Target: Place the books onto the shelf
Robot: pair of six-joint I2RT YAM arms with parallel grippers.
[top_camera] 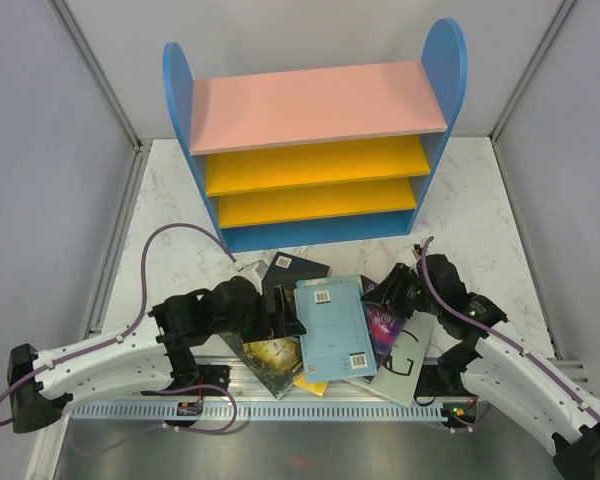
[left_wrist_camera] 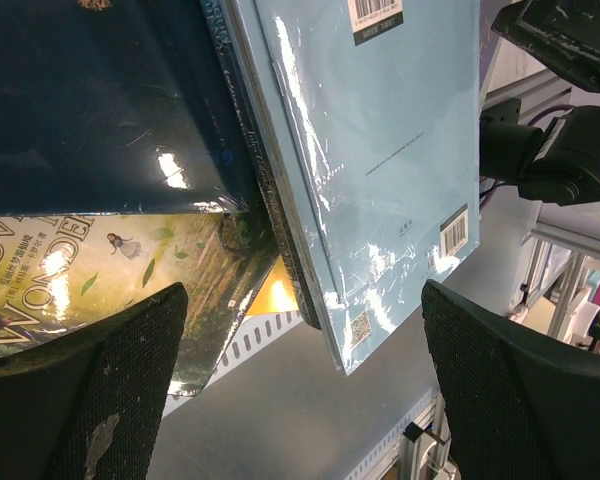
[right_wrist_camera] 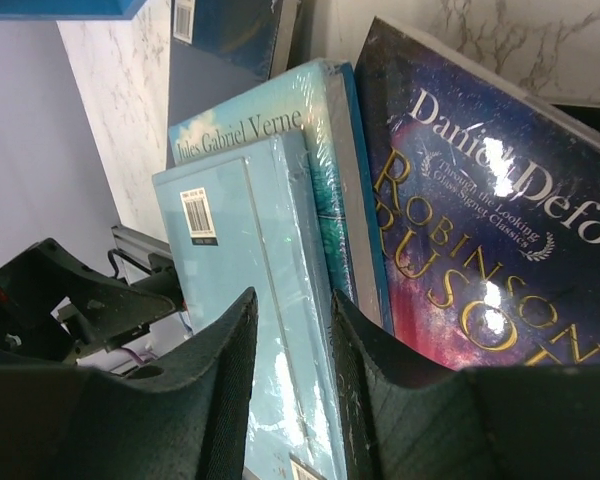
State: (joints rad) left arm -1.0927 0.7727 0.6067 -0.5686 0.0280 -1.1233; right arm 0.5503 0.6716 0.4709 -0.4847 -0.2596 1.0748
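Lt-blue book (right_wrist_camera: 242, 300) edge at R fingers (right_wrist_camera: 205, 400)

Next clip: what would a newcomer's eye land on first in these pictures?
The bright shelf, blue sides, pink top, yellow boards, stands at the back with no book on it. At the near edge lies a loose pile of books, a light blue book on top beside a purple book. The left gripper hangs wide open over the pile; the right gripper points narrow jaws at the light blue book.
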